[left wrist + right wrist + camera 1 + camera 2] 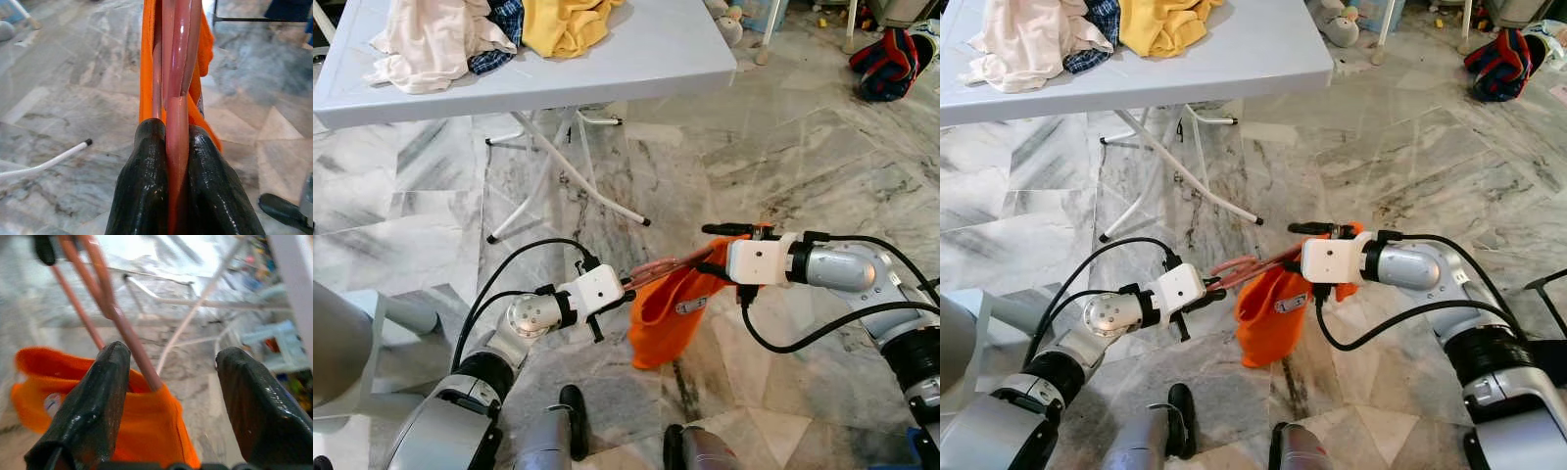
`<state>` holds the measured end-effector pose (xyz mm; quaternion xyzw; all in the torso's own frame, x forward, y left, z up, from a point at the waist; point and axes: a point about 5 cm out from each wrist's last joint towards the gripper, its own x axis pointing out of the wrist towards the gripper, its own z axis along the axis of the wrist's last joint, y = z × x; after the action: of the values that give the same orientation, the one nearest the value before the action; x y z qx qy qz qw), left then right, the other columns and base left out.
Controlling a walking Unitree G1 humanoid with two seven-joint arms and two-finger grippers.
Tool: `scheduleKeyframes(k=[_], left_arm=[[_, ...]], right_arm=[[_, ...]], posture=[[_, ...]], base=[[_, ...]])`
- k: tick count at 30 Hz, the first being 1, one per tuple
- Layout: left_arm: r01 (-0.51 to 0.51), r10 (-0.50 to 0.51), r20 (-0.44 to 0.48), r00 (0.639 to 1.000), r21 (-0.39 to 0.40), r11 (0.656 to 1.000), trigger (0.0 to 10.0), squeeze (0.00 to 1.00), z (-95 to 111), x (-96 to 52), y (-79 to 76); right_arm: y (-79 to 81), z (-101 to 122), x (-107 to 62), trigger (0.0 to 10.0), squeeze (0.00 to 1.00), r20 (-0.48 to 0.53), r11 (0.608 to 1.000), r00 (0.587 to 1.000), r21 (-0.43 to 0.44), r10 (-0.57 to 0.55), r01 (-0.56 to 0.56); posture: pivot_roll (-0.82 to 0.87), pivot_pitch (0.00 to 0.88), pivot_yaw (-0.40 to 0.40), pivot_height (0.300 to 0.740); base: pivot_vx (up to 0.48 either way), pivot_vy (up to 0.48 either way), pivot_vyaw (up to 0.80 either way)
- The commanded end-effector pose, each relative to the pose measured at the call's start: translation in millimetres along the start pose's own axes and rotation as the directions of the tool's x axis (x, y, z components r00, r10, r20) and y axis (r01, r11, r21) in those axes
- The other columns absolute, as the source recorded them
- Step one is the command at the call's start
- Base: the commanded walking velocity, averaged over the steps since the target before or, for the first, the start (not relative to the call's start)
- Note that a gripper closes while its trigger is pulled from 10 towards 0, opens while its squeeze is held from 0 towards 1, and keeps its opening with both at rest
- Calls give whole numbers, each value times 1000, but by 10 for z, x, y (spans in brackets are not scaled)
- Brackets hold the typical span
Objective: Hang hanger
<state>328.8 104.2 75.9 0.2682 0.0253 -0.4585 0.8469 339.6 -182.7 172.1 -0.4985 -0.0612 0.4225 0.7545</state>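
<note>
In the left eye view, the left gripper (pixel 628 290) is clamped on the end of a pink plastic hanger (pixel 658 268), which runs from its fingertips across to the right gripper (pixel 722 249). A bright orange cloth garment (pixel 671 308) hangs from the hanger between the two grippers, above the grey marble floor (pixel 783 166). Beyond the grippers stands a white folding table (pixel 636 54) bearing a heap of cream, checked and yellow clothes (pixel 480 31). The right eye view gives the same arrangement, the garment drooping just below the right gripper. In the left wrist view, the two black fingers (pixel 146 186) are pressed tight against the pink hanger, the orange garment hanging just past their tips. In the right wrist view, the right gripper's fingers (pixel 93 411) stand wide apart; the hanger's bar passes beside one finger, the garment draped beneath it.
</note>
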Motion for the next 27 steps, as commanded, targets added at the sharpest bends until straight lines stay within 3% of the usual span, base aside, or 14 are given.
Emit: scheduleKeyframes(k=[1,9,27], left_arm=[[-36,36,11,999,-39,999,0,0,-12,0,-10],[-141,144,20,989,-116,983,0,0,-13,0,46],[-141,144,20,989,-116,983,0,0,-13,0,46]], right_arm=[[-42,-20,-16,10000,1000,-8,997,998,34,-66,66],[-164,-54,2,10000,1000,-48,946,948,75,-313,316],[-164,-54,2,10000,1000,-48,946,948,75,-313,316]], posture=[[-82,248,-38,740],[-80,246,-38,740],[-80,246,-38,740]], base=[[0,0,0],[0,0,0],[0,0,0]])
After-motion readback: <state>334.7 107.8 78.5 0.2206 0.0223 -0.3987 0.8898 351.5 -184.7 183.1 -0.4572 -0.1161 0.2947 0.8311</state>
